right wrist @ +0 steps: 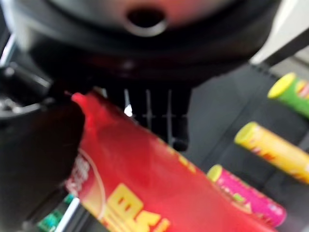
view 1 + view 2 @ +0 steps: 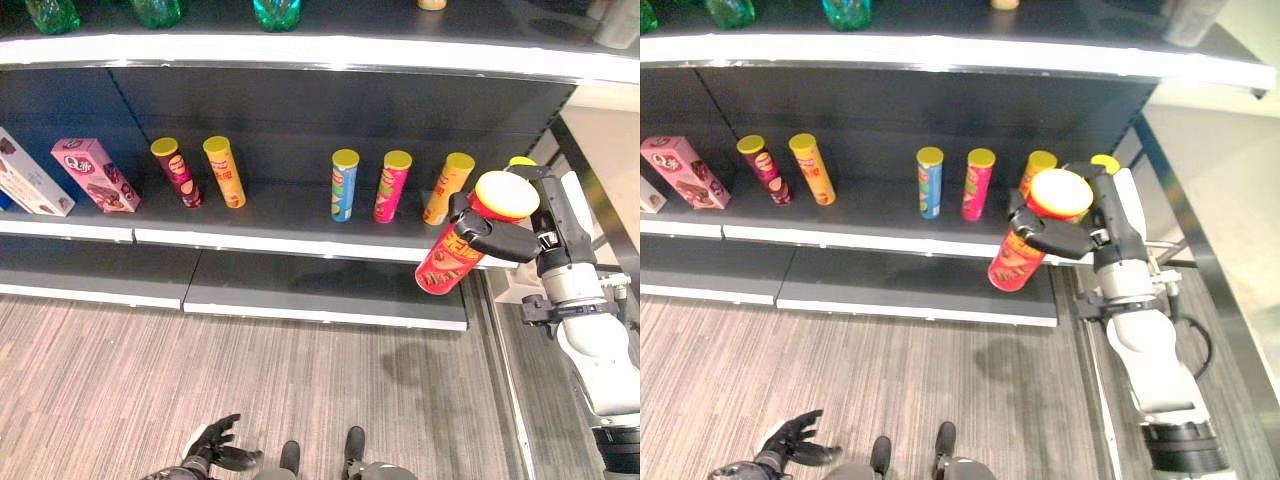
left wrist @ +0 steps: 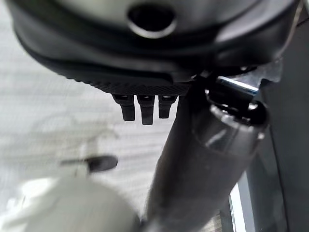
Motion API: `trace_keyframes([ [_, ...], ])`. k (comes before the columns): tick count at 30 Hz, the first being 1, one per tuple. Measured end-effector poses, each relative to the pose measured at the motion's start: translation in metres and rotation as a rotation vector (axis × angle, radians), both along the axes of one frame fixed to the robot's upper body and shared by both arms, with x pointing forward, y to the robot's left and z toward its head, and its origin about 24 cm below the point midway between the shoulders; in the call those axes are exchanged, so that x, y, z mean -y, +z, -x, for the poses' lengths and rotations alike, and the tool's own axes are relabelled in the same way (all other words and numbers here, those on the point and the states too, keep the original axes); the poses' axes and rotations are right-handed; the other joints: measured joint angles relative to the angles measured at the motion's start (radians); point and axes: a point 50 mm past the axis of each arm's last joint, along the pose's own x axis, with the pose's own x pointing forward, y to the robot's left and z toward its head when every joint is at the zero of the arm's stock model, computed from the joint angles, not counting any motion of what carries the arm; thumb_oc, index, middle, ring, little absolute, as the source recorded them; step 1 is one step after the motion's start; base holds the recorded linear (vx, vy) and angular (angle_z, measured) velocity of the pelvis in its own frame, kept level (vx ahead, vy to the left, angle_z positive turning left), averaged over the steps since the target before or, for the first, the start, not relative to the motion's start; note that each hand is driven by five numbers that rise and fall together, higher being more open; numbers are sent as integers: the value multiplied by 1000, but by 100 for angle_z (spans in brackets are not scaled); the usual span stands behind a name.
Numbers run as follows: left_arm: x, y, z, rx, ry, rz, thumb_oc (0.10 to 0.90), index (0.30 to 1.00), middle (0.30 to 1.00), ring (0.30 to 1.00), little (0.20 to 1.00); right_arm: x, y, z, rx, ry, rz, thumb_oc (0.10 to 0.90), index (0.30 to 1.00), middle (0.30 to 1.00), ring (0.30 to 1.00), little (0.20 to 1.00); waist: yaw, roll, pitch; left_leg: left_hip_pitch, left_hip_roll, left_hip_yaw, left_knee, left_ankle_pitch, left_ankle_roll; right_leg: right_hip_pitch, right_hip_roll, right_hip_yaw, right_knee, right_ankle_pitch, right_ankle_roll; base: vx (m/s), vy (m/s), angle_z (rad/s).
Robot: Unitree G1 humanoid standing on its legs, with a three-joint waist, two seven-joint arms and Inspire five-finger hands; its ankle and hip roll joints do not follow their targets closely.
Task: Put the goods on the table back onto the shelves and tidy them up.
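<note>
Red chip can (image 2: 452, 258), tilted in the right hand (image 2: 497, 238) with fingers wrapped round it, should be righted before standing it on the shelf (image 2: 300, 215) beside the orange can (image 2: 447, 188); left hand (image 2: 215, 443) hangs low, fingers relaxed.

Lighting: bright, even, from overhead | glare: seen along white shelf edge (image 2: 300, 50) | shadows: soft, cast on floor (image 2: 300, 380) | blur: both wrist views defocused up close, red can (image 1: 145, 188) smeared.

A long dark shelf unit (image 2: 300, 110) stands ahead, with white strips along the front edges of its boards. The lowest board (image 2: 320, 285) sits near the floor. The floor (image 2: 300, 390) is grey wood planks with thin stripes.
</note>
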Motion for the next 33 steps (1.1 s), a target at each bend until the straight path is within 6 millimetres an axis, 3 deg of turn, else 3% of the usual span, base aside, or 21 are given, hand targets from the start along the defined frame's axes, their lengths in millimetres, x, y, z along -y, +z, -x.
trace_keyframes([
  [1, 0, 2, -2, 11, -1, -2, 800, 900, 900, 900, 900, -2, 0, -1, -5, 10, 9, 400, 300, 300, 300, 300, 10, 3, 1, -16, -3, -5, 17, 1, -3, 4, -2, -16, 0, -3, -4, -18, -2, 52],
  [3, -1, 9, -21, 71, -9, -7, 800, 900, 900, 900, 900, -1, 0, -1, -4, 5, 19, 400, 300, 300, 300, 300, 8, -31, 27, -164, -64, -18, 261, -14, -49, 9, -65, -74, 0, -11, -12, 53, 140, 92],
  [4, 1, 11, -24, 95, 3, 12, 800, 900, 900, 900, 900, -6, -3, -2, -13, 15, 44, 400, 300, 300, 300, 300, 21, -21, 39, -224, -32, 35, 322, -31, -55, 31, -71, -94, -6, -34, -27, 146, 165, 73],
  [8, -5, 11, -27, 96, 24, 1, 800, 900, 900, 900, 900, -23, -11, -9, -33, 52, 87, 400, 300, 300, 300, 300, 37, 9, 35, -217, 142, 17, 63, 13, -100, 38, -61, -65, -6, -46, -15, 192, 236, -1],
  [11, -3, 11, -29, 91, 10, -2, 800, 900, 900, 900, 900, -19, -13, -8, -33, 14, 85, 400, 300, 300, 300, 300, 14, 41, 47, -195, 184, 27, -26, 32, -124, 58, -75, -48, 0, -42, 41, 222, 408, -22],
  [12, 4, 5, -19, 55, 8, 13, 800, 900, 900, 900, 900, -15, -19, -6, -46, -20, 70, 400, 300, 300, 300, 300, -1, 88, 36, -155, 167, 24, -29, 111, -102, 103, -92, -49, 0, -57, 91, 148, 324, -16],
  [14, -3, 4, -19, 43, 9, -19, 800, 900, 900, 900, 900, -18, -27, -5, -62, -27, 41, 400, 300, 300, 300, 300, -15, 36, 26, -138, 63, 50, -26, 104, -51, 111, -198, -45, 0, -60, 123, 135, 389, -3],
  [17, -8, 7, -23, 47, -11, -58, 800, 900, 900, 900, 900, -31, -26, -7, -44, 3, 17, 400, 300, 300, 300, 300, -5, 30, 23, -118, -26, 96, -24, 96, 6, 95, -285, -47, 21, -15, 139, 69, 326, -22],
  [19, -21, 10, -22, 43, -9, -103, 800, 900, 900, 900, 900, -43, -33, -9, -68, 40, 19, 400, 300, 300, 300, 300, 11, 33, 21, -81, -57, 125, -24, 81, 29, 66, -336, -48, 101, -14, 146, 1, 185, -38],
  [21, -37, 15, -21, 42, -17, -165, 800, 900, 900, 900, 900, -52, -32, -11, -68, 71, 42, 400, 300, 300, 300, 300, 25, 34, 21, -55, -65, 150, -24, 57, 61, 43, -357, -41, 177, -3, 165, 4, 99, -33],
  [24, -49, 21, -25, 53, -5, -213, 800, 900, 900, 900, 900, -54, -29, -13, -60, 83, 58, 400, 300, 300, 300, 300, 35, 32, 23, -49, -56, 152, -24, 49, 71, -28, -350, -37, 227, -42, 208, -26, -25, -27],
  [26, -50, 22, -28, 60, -4, -220, 800, 900, 900, 900, 900, -61, -17, -19, -19, 105, 70, 400, 300, 300, 300, 300, 28, 42, 37, -60, -43, 151, -25, 37, 78, -80, -326, -24, 142, -38, 220, 90, -87, 7],
  [27, -43, 22, -33, 72, -26, -204, 800, 900, 900, 900, 900, -58, -16, -19, -12, 86, 87, 400, 300, 300, 300, 300, -5, 28, 40, -64, -63, 113, -25, 38, 74, -67, -307, 42, -9, 21, 215, 97, -83, 61],
  [28, -42, 23, -33, 77, -29, -200, 800, 900, 900, 900, 900, -57, -18, -19, -18, 77, 91, 400, 300, 300, 300, 300, -10, 14, 40, -57, -73, 108, -25, 33, 67, -63, -307, 47, -9, 43, 214, 72, -113, 66],
  [29, -43, 23, -31, 83, -24, -203, 800, 900, 900, 900, 900, -59, -21, -19, -25, 73, 91, 400, 300, 300, 300, 300, -2, -16, 40, -45, -87, 105, -26, 25, 54, -54, -307, 54, -9, 49, 205, 24, -81, 26],
  [33, -23, 12, -15, 49, -10, -141, 800, 900, 900, 900, 900, -60, -24, -19, -15, 41, 114, 400, 300, 300, 300, 300, 7, -7, 38, -74, -25, 81, -26, 17, 4, -64, -242, 34, -8, 62, 165, 19, -93, 12],
])
